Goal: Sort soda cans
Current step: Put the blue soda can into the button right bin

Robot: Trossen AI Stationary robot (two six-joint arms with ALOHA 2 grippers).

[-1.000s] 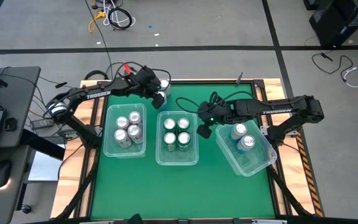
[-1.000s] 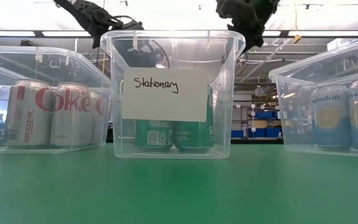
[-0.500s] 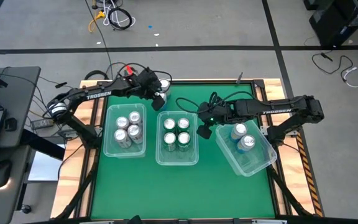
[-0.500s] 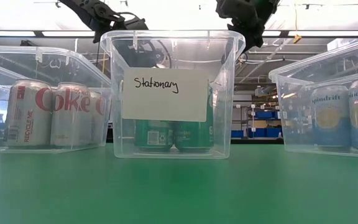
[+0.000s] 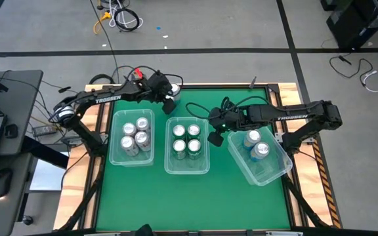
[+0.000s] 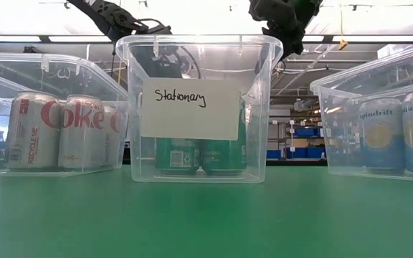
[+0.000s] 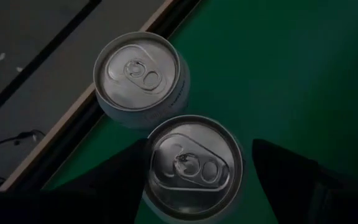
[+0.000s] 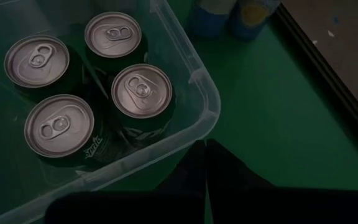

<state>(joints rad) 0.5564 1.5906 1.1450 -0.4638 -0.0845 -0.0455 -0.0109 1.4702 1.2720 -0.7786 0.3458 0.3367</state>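
Note:
Two loose soda cans (image 5: 172,88) stand upright at the table's far edge, blue and yellow in the right wrist view (image 8: 229,12). My left gripper (image 5: 168,101) hangs over them, open. Its fingers stand on either side of the nearer can (image 7: 191,165), with a gap on one side. The other can (image 7: 140,78) stands just beyond it. My right gripper (image 5: 213,138) is shut and empty (image 8: 205,152), beside the middle bin's right wall. Several silver-red cans sit in the left bin (image 5: 113,157), several green ones (image 8: 135,90) in the middle bin, two blue ones (image 5: 257,143) in the right bin.
Three clear plastic bins stand in a row. The middle one (image 6: 199,46) bears a label reading "Stationary", and the right one (image 5: 268,176) is turned askew. Bare green mat (image 5: 189,196) lies toward the near edge. A wooden rim (image 5: 294,98) frames the table.
My left gripper has shifted a little toward the two loose cans at the far edge. My right arm and all cans have kept still.

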